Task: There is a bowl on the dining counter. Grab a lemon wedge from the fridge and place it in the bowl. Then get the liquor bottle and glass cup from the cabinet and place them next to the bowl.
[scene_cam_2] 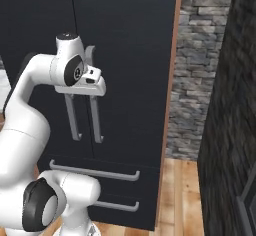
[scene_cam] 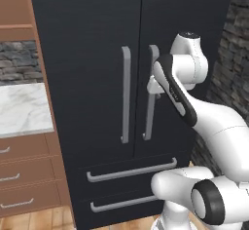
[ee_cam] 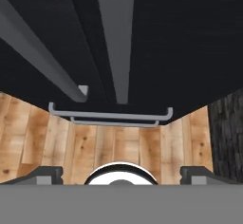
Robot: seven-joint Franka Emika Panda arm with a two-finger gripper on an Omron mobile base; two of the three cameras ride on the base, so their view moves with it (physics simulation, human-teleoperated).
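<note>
One fridge (scene_cam: 97, 78), black, two doors up top, both closed, and two drawers below, so that's two long grey upright handles and two flat drawer handles. The left door handle (scene_cam: 126, 95) and the right door handle (scene_cam: 150, 97) run straight up and down, just beside each other at the door seam; the fridge's long axis is vertical too. The gripper (ee_cam: 121, 171) sits a clear gap short of the right door handle, around 3 o'clock of the seam in the left base view, fingers spread wide with nothing between them. In the hand view it looks down along the doors, drawer handles at centre. Wooden plank floor (ee_cam: 118, 147) underneath. At 9 o'clock, a marble worktop (scene_cam: 22, 107) over three brown drawers (scene_cam: 24, 175). At 3 o'clock, a grey stone wall (scene_cam_2: 192, 80)
</note>
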